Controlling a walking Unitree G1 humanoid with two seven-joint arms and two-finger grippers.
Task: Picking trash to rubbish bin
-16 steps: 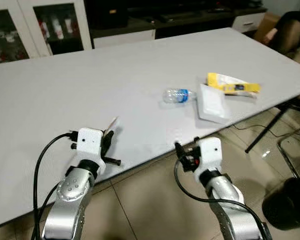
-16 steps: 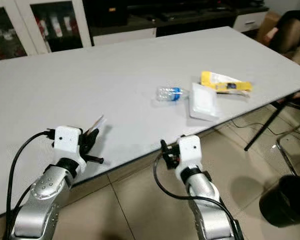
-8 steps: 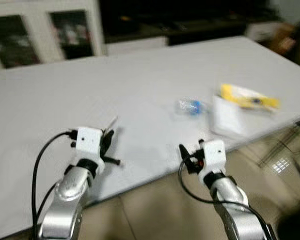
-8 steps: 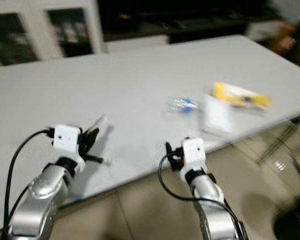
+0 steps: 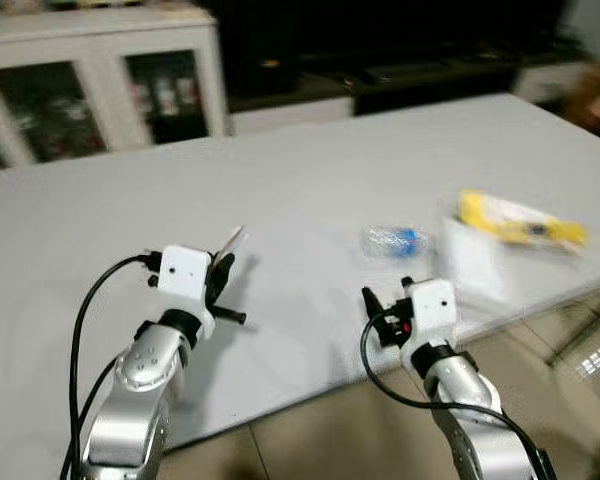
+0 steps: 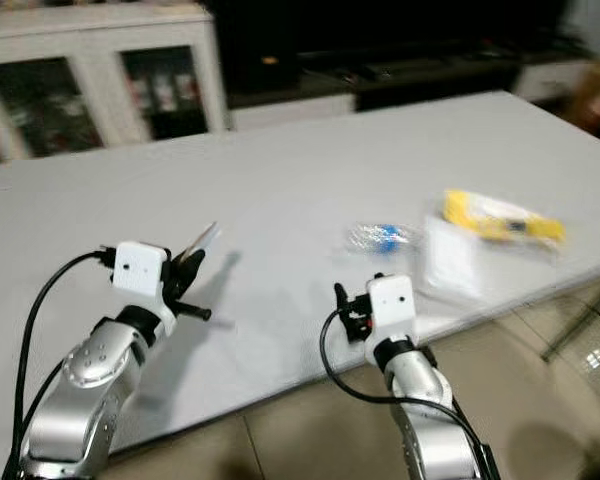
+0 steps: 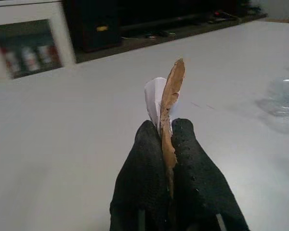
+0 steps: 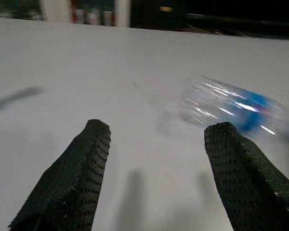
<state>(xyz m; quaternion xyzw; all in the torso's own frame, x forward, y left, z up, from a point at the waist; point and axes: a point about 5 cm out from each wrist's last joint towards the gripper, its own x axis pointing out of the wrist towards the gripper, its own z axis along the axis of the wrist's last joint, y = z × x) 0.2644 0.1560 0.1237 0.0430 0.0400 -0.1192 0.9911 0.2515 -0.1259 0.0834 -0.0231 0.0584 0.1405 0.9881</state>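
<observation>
My left gripper (image 7: 165,139) is shut on a thin brown and white paper scrap (image 7: 169,96), held above the white table (image 5: 310,180); the scrap (image 5: 231,240) sticks up from the black fingers. My right gripper (image 8: 156,139) stands open over the table's front part, nothing between its fingers (image 8: 82,163). A crushed clear plastic bottle with a blue label (image 5: 393,238) lies just beyond it, blurred in the right wrist view (image 8: 231,108). Farther right lie a white packet (image 5: 470,260) and a yellow wrapper (image 5: 520,220).
A white cabinet with glass doors (image 5: 100,90) and a dark low unit (image 5: 380,60) stand behind the table. Tiled floor (image 5: 320,430) shows beneath the table's front edge. The head views are blurred.
The head camera has shifted, so the whole scene slid right and down and the black bin left the picture. Both grippers keep their states; the left still holds the scrap.
</observation>
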